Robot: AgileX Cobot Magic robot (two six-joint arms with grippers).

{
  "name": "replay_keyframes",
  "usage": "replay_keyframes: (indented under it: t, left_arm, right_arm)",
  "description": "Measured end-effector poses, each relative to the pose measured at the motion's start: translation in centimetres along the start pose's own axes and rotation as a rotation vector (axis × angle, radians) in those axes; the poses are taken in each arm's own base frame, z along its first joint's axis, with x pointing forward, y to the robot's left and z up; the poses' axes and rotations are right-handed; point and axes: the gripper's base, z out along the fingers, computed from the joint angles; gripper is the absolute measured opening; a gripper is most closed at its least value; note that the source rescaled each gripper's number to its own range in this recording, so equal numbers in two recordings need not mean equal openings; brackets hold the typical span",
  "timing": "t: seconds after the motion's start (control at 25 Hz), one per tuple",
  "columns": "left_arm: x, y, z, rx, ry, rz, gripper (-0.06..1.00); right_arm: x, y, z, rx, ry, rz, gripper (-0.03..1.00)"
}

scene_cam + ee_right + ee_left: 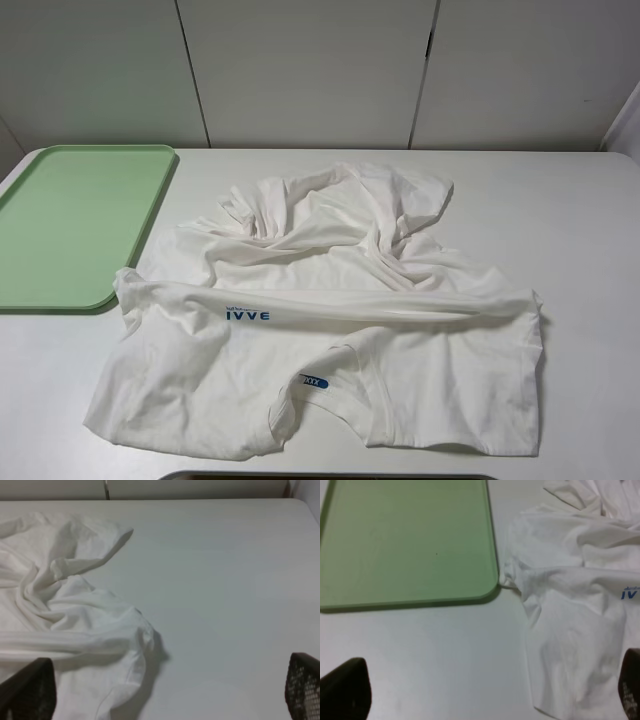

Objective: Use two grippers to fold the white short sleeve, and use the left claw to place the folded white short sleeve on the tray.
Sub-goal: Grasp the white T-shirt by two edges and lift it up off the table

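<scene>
On the white short sleeve (330, 330), blue lettering (247, 316) reads "IVVE".

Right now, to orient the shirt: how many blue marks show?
2: blue lettering on the long fold, left of middle; blue neck tag at the collar. Folds may hide more.

The left gripper (487, 695) is hanging above the table (420, 645) with jaws standing wide apart, gripping nothing; the right gripper (165, 695) is hanging likewise, wide and empty.
</scene>
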Motion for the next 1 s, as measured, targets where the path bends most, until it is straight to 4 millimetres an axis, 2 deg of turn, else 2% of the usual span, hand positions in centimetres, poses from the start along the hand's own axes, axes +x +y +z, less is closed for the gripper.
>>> replay_keyframes:
  t: [1.0]
  left_arm:
    - [-0.01,0.00,0.00,0.000,-0.001,0.000,1.00]
  right_arm:
    - [0.00,0.00,0.00,0.000,0.000,0.000,1.00]
